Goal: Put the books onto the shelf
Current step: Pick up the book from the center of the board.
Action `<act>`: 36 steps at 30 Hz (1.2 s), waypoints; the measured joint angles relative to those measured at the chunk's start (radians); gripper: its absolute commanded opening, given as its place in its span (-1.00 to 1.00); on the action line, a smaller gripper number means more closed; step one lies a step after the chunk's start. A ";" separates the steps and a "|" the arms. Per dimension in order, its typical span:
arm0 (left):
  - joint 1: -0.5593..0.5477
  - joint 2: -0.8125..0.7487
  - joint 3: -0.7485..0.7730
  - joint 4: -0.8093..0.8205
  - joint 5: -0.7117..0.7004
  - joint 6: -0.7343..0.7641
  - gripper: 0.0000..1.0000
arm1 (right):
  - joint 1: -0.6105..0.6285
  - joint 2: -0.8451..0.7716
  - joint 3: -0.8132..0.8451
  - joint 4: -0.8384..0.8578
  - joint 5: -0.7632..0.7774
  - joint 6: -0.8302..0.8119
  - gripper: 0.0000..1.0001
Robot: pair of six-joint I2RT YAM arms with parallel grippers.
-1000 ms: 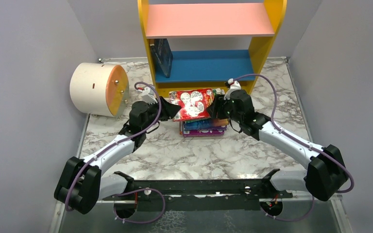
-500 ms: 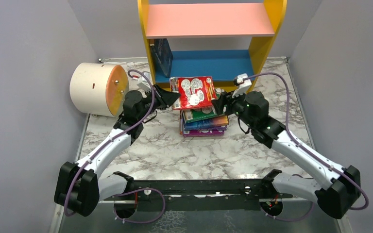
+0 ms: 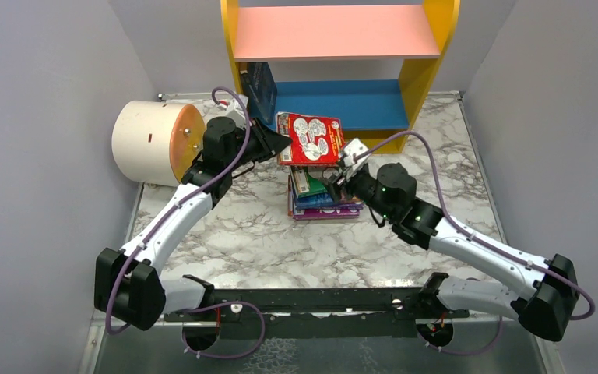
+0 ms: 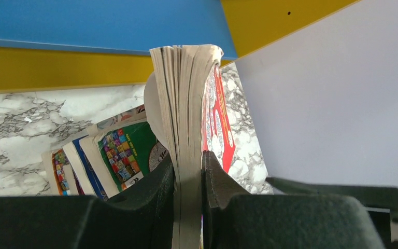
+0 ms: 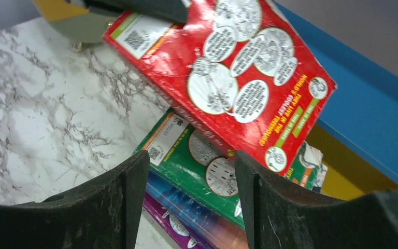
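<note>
Top external view: at centre left, the left fingers [image 3: 279, 144] clamp tight on one edge of the red book [image 3: 311, 139], holding it above the stack of books [image 3: 323, 204] on the table [image 3: 241, 234], just before the shelf [image 3: 335, 105]. Right of centre, the right fingers [image 3: 341, 176] stand half apart, empty, over the stack.

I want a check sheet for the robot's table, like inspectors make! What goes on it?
Surface: marble-pattern table, flat.
Job's things: red book held in the air above the stack of books; dark blue book standing on the lower board of the shelf.
Clutter: cream cylinder lying left of the shelf.
Grippers: left gripper shut on the red book; right gripper open, holding nothing, near the stack.
Cables: purple cables loop along both arms; no snag seen.
Surroundings: grey walls on three sides.
</note>
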 measured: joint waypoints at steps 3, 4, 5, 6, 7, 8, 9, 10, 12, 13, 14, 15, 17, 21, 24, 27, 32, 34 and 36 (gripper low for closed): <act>0.000 0.019 0.045 -0.065 -0.005 0.013 -1.00 | 0.058 0.038 0.000 0.022 0.037 -0.065 0.20; 0.000 0.025 0.058 -0.083 -0.006 0.018 -1.00 | 0.077 0.049 0.000 0.035 0.052 -0.091 0.20; 0.000 0.032 0.072 -0.101 -0.006 0.023 -1.00 | 0.092 0.058 0.000 0.048 0.066 -0.114 0.20; 0.000 0.038 0.085 -0.116 -0.006 0.026 -1.00 | 0.106 0.067 0.000 0.061 0.080 -0.135 0.20; 0.000 0.046 0.100 -0.137 -0.006 0.030 -1.00 | 0.122 0.078 0.002 0.076 0.100 -0.158 0.20; 0.000 0.056 0.117 -0.159 -0.007 0.035 -1.00 | 0.138 0.095 0.005 0.096 0.126 -0.185 0.20; 0.000 0.066 0.133 -0.178 -0.006 0.039 -1.00 | 0.150 0.111 0.009 0.112 0.145 -0.203 0.20; 0.000 0.073 0.144 -0.192 -0.006 0.041 -1.00 | 0.163 0.132 0.014 0.129 0.166 -0.223 0.20; 0.000 0.085 0.164 -0.219 -0.006 0.047 -1.00 | 0.177 0.179 0.029 0.154 0.198 -0.259 0.20; 0.000 0.088 0.169 -0.231 -0.006 0.050 -1.00 | 0.182 0.201 0.037 0.165 0.213 -0.273 0.20; 0.000 0.088 0.175 -0.249 -0.009 0.053 -1.00 | 0.187 0.224 0.045 0.175 0.224 -0.288 0.20; 0.000 0.088 0.181 -0.263 -0.010 0.055 -1.00 | 0.188 0.243 0.051 0.183 0.234 -0.299 0.20; 0.000 0.090 0.210 -0.308 -0.015 0.065 -1.00 | 0.188 0.278 0.065 0.199 0.254 -0.317 0.20; 0.000 0.096 0.275 -0.367 -0.022 0.086 -1.00 | 0.188 0.346 0.101 0.239 0.311 -0.351 0.18; 0.000 0.096 0.307 -0.385 -0.023 0.099 -1.00 | 0.188 0.397 0.132 0.269 0.362 -0.375 0.03; 0.001 0.096 0.318 -0.410 -0.023 0.111 -1.00 | 0.188 0.430 0.140 0.309 0.406 -0.396 -0.21; 0.004 0.093 0.318 -0.425 -0.028 0.118 -1.00 | 0.194 0.446 0.140 0.348 0.446 -0.420 -0.74; 0.005 0.090 0.318 -0.423 -0.031 0.121 -0.92 | 0.199 0.451 0.140 0.356 0.446 -0.444 -0.93; 0.005 0.089 0.318 -0.423 -0.032 0.128 -0.71 | 0.210 0.464 0.140 0.357 0.446 -0.478 -0.98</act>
